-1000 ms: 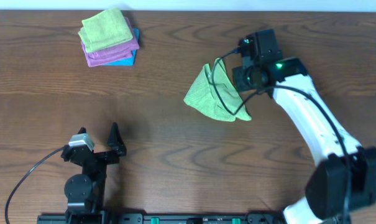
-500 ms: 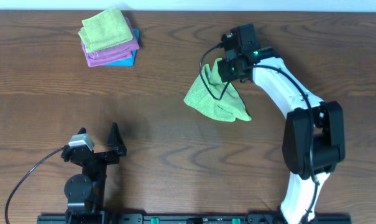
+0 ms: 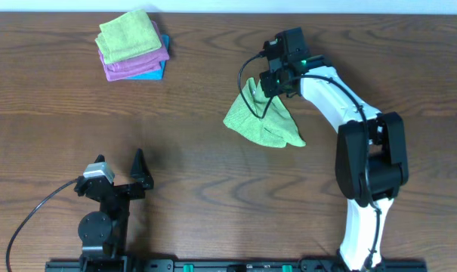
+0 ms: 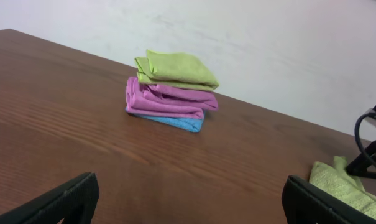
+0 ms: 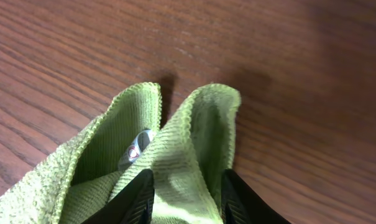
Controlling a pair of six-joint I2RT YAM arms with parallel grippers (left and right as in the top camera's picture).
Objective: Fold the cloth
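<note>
From overhead, the light green microfibre cloth (image 3: 262, 125) lies crumpled in a rough triangle right of centre on the brown wooden surface (image 3: 213, 189), nearer the far edge than the near one. The right end effector (image 3: 271, 85) sits over the cloth's far corner, where the fabric rises off the wood. It is probably there so that this corner can be carried across the rest to make a fold. At the far left corner stands a stack of folded cloths, green over purple over blue (image 3: 132, 47), well apart from the work. These are likely finished pieces kept out of the way.

The left wrist view shows the left end effector (image 4: 191, 182) spread wide and holding nothing, well above the surface by the near edge and facing the stack. It appears parked to leave room.

In the right wrist view the two dark fingers (image 5: 133, 200) are closing over a doubled ridge of the cloth, which stands up in two peaks ahead of them. The cloth is not yet gripped.
</note>
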